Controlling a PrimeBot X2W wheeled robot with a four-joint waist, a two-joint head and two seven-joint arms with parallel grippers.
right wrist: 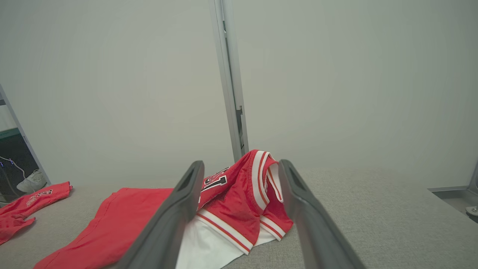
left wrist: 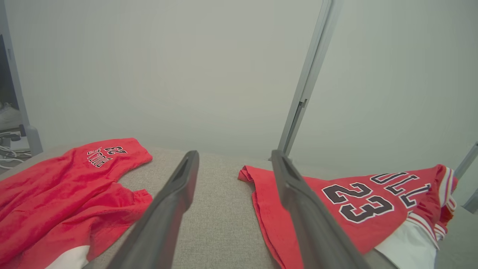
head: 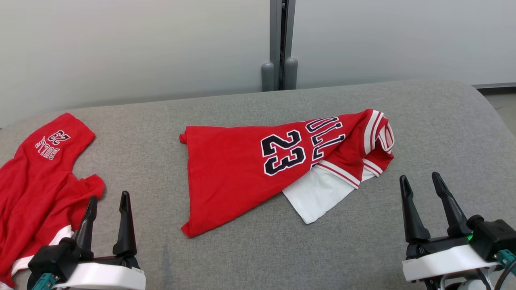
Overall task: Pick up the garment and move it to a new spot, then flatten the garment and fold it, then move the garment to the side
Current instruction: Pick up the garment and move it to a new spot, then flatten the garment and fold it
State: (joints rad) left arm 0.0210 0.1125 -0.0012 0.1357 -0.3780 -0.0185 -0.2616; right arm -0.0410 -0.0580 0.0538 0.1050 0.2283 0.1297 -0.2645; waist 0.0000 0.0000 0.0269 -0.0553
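At the near edge of the grey fabric-covered worktop [head: 250, 262], the left jaws and the right jaws both stood spread wide and empty. Between them and a little farther off lay the red number-23 jersey [head: 234, 173], bunched at its right end with white fabric showing, touching neither. A second red garment [head: 36, 189] lay rumpled at the worktop's left end, near the left jaws.

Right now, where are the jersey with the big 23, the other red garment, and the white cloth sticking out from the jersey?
Number 23 jersey [head: 225, 173]: head view, plain red body.
Other red garment [head: 36, 193]: head view, crumpled middle.
White cloth [head: 318, 195]: head view, flat white middle.
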